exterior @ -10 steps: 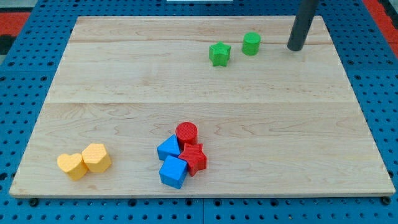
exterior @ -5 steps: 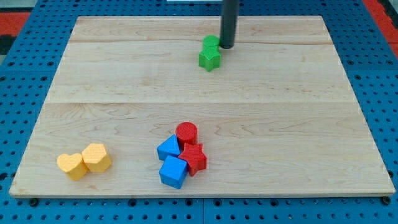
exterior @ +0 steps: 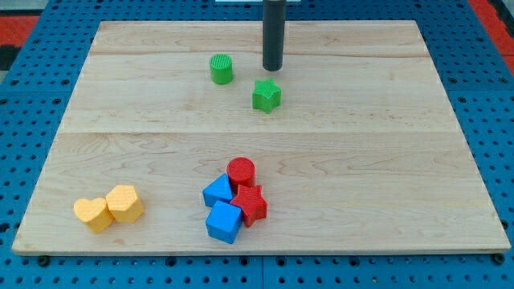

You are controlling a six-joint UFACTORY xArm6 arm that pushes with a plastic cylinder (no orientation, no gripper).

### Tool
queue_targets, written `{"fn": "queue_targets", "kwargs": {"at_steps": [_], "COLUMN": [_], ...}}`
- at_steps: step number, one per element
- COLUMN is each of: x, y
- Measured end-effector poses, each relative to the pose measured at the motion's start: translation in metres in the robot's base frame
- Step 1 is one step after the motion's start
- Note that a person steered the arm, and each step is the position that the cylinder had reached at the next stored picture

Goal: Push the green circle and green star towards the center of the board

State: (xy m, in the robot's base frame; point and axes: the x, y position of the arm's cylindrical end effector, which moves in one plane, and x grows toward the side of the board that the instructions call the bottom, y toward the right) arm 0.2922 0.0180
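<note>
Your pale wooden bench (exterior: 401, 160), its planks showing long grain lines, sits on a blue pegboard (exterior: 498, 120) dotted with holes. Your arm carries no hand, only a smooth dark rod whose tip (exterior: 272, 69) rests near the view's top. The green circle (exterior: 222, 68), a ribbed cylinder, stands apart to the tip's left; the green star (exterior: 266, 95), equally ribbed, lies just below the tip, not touching it. Both greens sit above the board's middle. Toward the view's bottom, a red cylinder (exterior: 241, 171), a red star-like block (exterior: 251, 203) and two blue blocks (exterior: 218, 192) (exterior: 224, 221) huddle together, touching. At lower left, a yellow heart (exterior: 92, 213) presses against a yellow hexagon-like block (exterior: 125, 202).
</note>
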Motion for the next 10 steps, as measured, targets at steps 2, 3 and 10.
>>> {"fn": "queue_targets", "kwargs": {"at_steps": [2,3,10], "x": [0.008,0.043,0.165], "y": [-0.098,-0.097,-0.028]}}
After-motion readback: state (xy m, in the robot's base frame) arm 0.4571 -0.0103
